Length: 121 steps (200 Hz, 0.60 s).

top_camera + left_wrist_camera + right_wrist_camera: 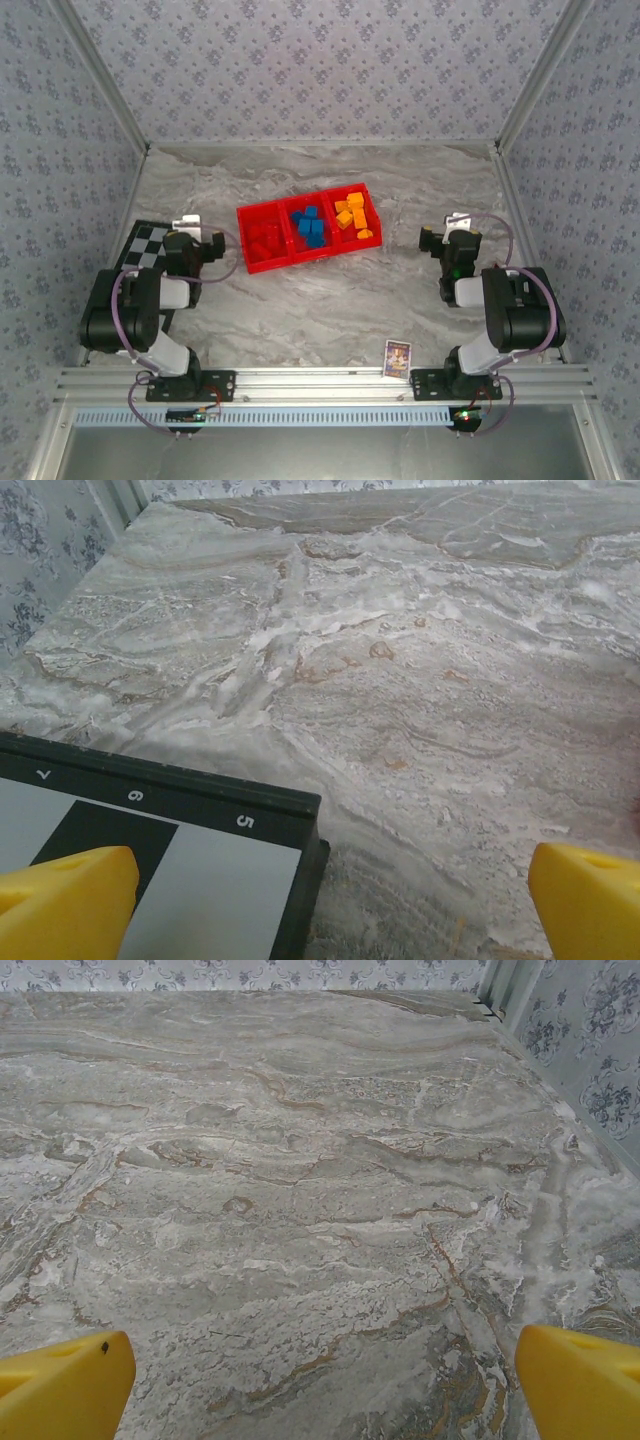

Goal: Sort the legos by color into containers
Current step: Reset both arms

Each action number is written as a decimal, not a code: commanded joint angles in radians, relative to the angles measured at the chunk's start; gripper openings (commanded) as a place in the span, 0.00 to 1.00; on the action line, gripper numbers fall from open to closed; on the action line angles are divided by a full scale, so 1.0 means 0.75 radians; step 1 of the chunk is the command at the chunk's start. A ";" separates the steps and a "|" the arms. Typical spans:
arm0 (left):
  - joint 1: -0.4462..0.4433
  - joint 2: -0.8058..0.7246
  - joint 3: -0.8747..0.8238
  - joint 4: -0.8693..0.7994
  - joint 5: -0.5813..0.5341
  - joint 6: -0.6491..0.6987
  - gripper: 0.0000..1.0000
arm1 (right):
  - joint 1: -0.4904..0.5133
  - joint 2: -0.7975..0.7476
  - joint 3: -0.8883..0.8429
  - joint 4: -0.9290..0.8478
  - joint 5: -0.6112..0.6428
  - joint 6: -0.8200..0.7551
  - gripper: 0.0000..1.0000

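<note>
The left gripper hangs with jaws spread wide and nothing between them, over a corner of the black-and-white checkered board. The right gripper is equally wide and empty above the grey marbled tabletop. Between the arms lies one bright red rectangular plastic tray with three compartments: small red plastic bricks on the left, blue bricks in the middle, orange-yellow bricks on the right. Sorting looks finished. One orange brick sits against the near wall, so a careless sweep could nudge the tray and spill it. There are roughly six blue and six orange; the red blend into the tray, uncountable.
</note>
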 commanded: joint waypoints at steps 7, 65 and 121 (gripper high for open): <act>-0.010 -0.001 0.039 0.016 -0.187 -0.098 1.00 | -0.005 0.005 0.031 0.001 0.025 -0.008 0.99; -0.021 -0.007 0.059 -0.034 -0.195 -0.089 1.00 | -0.014 0.005 0.034 -0.005 0.007 -0.004 1.00; -0.023 -0.009 0.060 -0.038 -0.195 -0.089 1.00 | -0.016 0.005 0.034 -0.009 0.005 -0.004 1.00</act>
